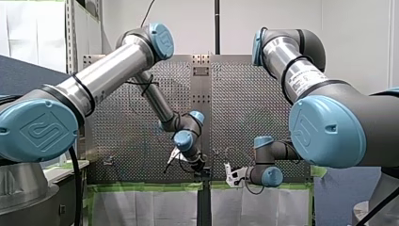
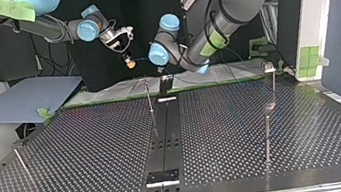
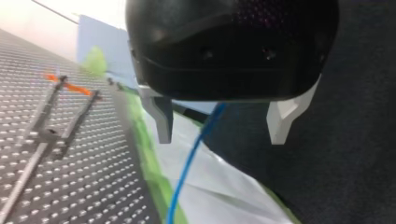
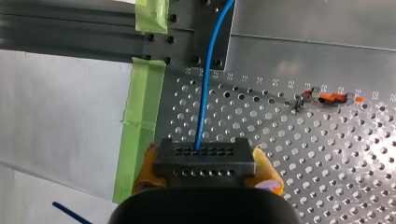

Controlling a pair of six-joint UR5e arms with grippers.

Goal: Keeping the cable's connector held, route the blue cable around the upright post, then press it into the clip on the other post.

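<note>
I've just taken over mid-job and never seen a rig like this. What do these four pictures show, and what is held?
Two robot arms work over a perforated metal table. The front view looks from behind the arms; the top view faces them from across the table, so their sides are swapped there. The other two pictures come from a camera on each wrist. In the right wrist view, my right end effector, with yellow pads, is shut on a black connector, and the blue cable runs out of it. In the left wrist view, my left end effector is open, and the cable passes between its fingers, ungripped. Thin upright posts stand on the table; the small orange part may be the clip.
</note>
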